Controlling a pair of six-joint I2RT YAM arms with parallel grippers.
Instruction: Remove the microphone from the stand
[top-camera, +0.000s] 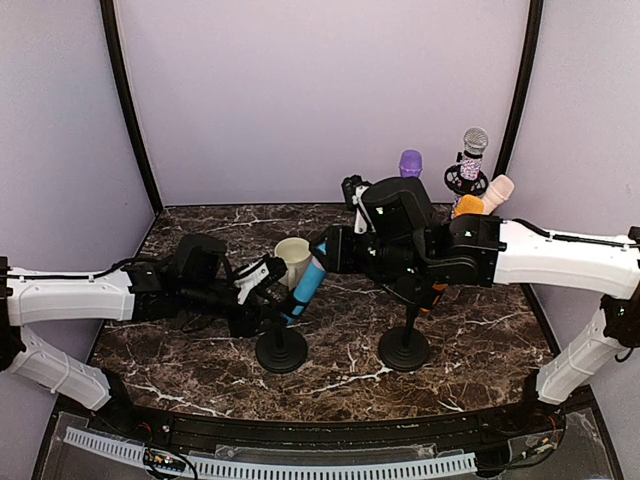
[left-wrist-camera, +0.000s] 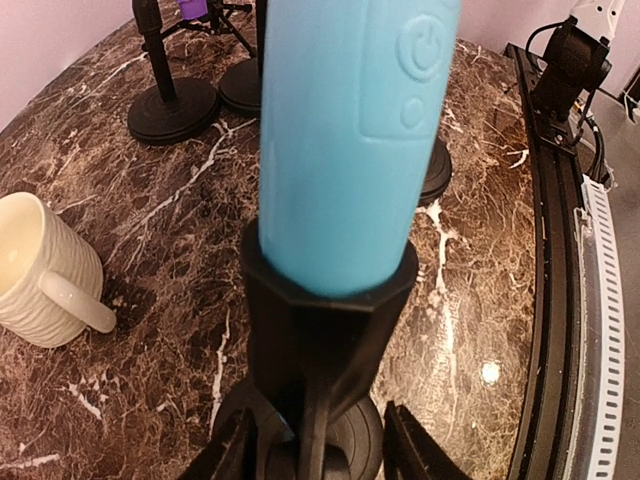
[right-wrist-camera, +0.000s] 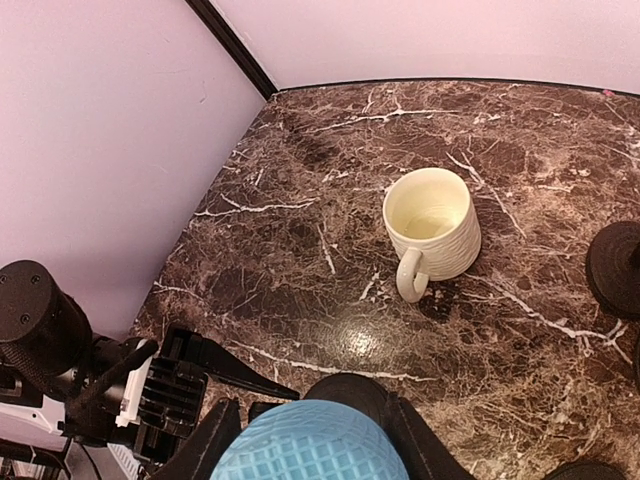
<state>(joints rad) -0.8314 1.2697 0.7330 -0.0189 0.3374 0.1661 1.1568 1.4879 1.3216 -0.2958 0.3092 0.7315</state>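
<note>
A blue microphone (top-camera: 305, 285) leans in the black clip of a stand with a round base (top-camera: 281, 350). In the left wrist view its blue body (left-wrist-camera: 345, 140) sits in the clip (left-wrist-camera: 330, 320). My left gripper (left-wrist-camera: 320, 455) is open, its fingers on either side of the stand's stem just below the clip, apart from it; it also shows in the top view (top-camera: 270, 300). My right gripper (right-wrist-camera: 310, 450) is shut on the microphone's blue mesh head (right-wrist-camera: 300, 445). It reaches in from the right in the top view (top-camera: 322, 252).
A cream mug (top-camera: 293, 258) stands just behind the microphone. A second stand (top-camera: 404, 348) with an orange microphone (top-camera: 466, 206) is under my right arm. Purple (top-camera: 410, 163), silver (top-camera: 473, 152) and peach (top-camera: 497, 192) microphones stand at the back right.
</note>
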